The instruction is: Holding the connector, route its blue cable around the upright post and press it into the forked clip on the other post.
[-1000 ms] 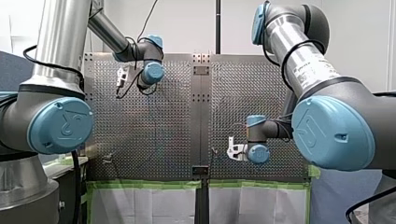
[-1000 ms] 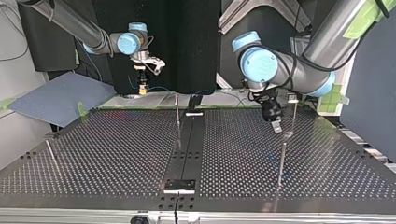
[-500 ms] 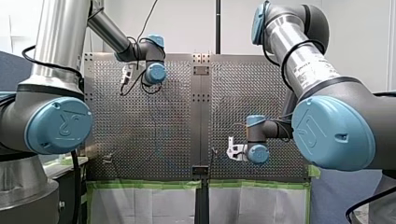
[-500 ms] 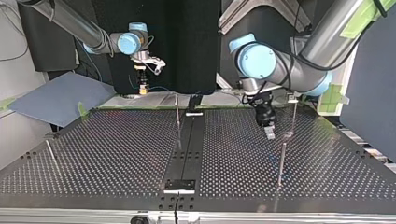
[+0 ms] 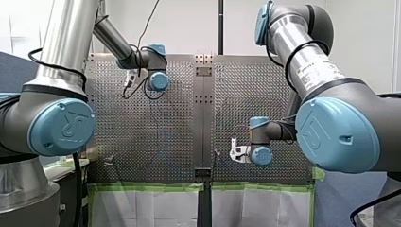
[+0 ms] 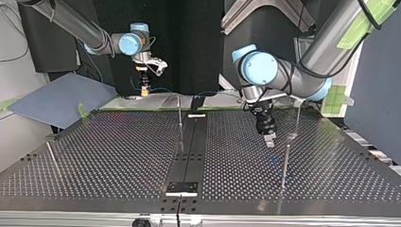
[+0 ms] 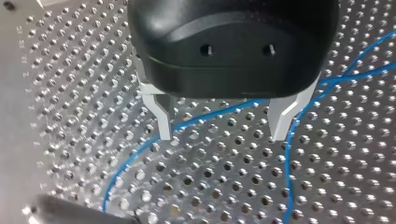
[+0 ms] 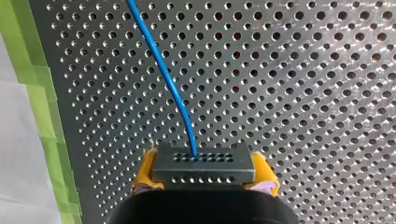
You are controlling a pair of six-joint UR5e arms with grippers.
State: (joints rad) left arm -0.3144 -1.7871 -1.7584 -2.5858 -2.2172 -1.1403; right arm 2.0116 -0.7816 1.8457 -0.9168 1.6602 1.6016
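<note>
In the right wrist view a dark grey connector (image 8: 203, 165) with rows of small holes sits clamped between my right gripper's (image 8: 204, 179) yellow pads (image 8: 144, 175). Its blue cable (image 8: 163, 70) runs away over the perforated plate. My left gripper (image 7: 223, 135), black with metal fingers (image 7: 161, 119), hangs open just above the plate; the blue cable (image 7: 210, 114) lies under it, between the fingers and untouched. In the top view my left gripper (image 6: 269, 140) is close to a thin upright post (image 6: 285, 163) and to a further post (image 6: 298, 116) with a small head. My right gripper (image 6: 144, 89) hovers at the far left edge.
Another thin post (image 6: 179, 111) stands near the dark centre strip (image 6: 189, 156), and a leaning one (image 6: 51, 156) at the top view's left. A blue-grey sheet (image 6: 61, 99) lies beyond the plate's far left corner. Green tape (image 8: 44, 93) borders the plate's edge.
My left gripper has swung toward the top view's left and slightly nearer the camera, still open. My right gripper has stayed in place with the connector.
</note>
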